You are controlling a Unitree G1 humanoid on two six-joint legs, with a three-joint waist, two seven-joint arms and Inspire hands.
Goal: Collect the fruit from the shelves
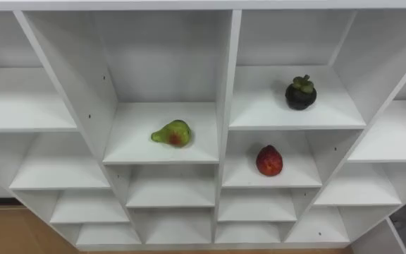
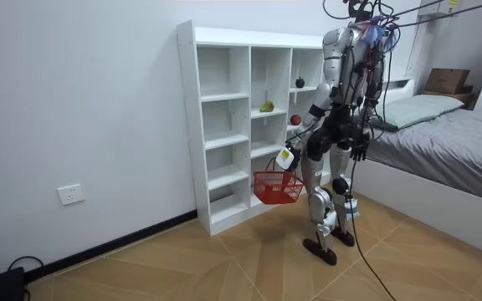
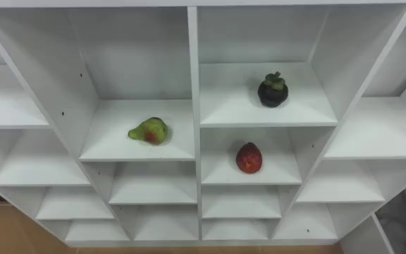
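A white closet's [image 1: 227, 106] open cubbies hold a green pear [image 1: 173, 133] lying on its side, narrow end pointing left, a dark mangosteen [image 1: 300, 93] up to its right, and a red fruit [image 1: 268, 161] below that, each with room around it. In the room view the left hand's [image 2: 287, 159] fingers seem curled round the handle of a red basket [image 2: 277, 187]. The fingers on the right hand [image 2: 359, 153] are open.

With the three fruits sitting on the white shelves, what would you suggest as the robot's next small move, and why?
Probably raise the right hand, which hangs at its side, towards the round red fruit. The left hand carries the red basket, and the green pear and dark mangosteen also lie uncollected.
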